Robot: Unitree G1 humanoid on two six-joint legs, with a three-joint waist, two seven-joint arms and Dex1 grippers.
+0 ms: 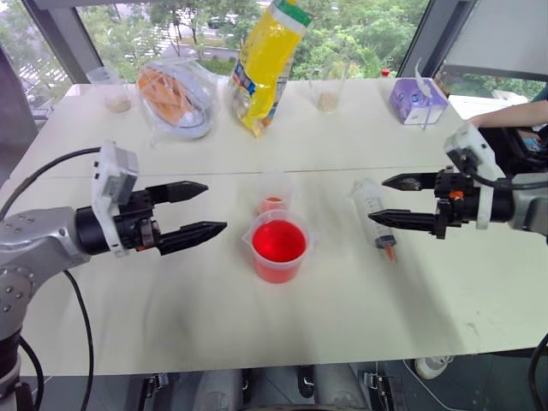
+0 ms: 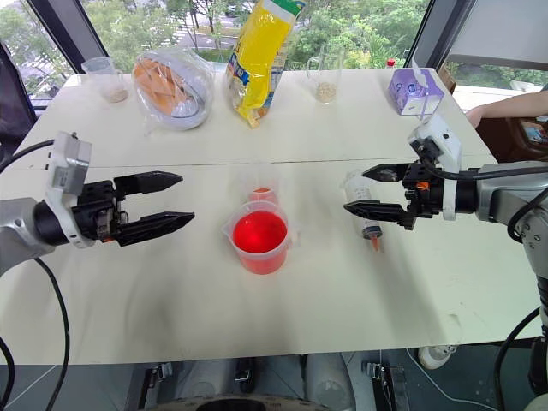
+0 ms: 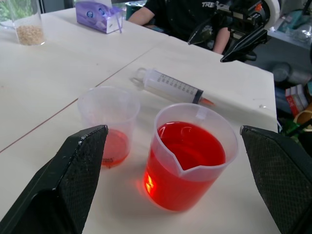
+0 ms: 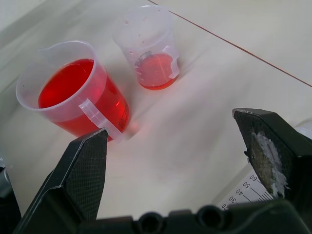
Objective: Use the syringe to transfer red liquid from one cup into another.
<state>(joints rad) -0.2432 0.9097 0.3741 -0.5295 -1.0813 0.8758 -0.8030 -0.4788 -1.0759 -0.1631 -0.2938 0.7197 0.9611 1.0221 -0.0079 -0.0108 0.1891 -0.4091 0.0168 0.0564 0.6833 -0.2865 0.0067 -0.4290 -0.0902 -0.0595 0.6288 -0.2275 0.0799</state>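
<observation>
- Red liquid fills the wide spouted beaker at the centre of the left eye view, on the white table.
- The small narrow cup stands just behind the beaker, near it but not touching, with only a shallow red layer at its base.
- The syringe lies flat on the table at centre right, orange tip pointing toward the lower edge of the frame, untouched.
- The right tool hangs just beside the syringe with its 2 fingers spread apart and nothing between them.
- The left tool hovers at centre left, well apart from the cups, fingers also spread and empty.
- Judgement: the step in hand is picking up the syringe. The right tool should come down across the barrel's middle, clear of the plunger, and close gently so the round barrel does not roll or skid toward the beaker.
</observation>
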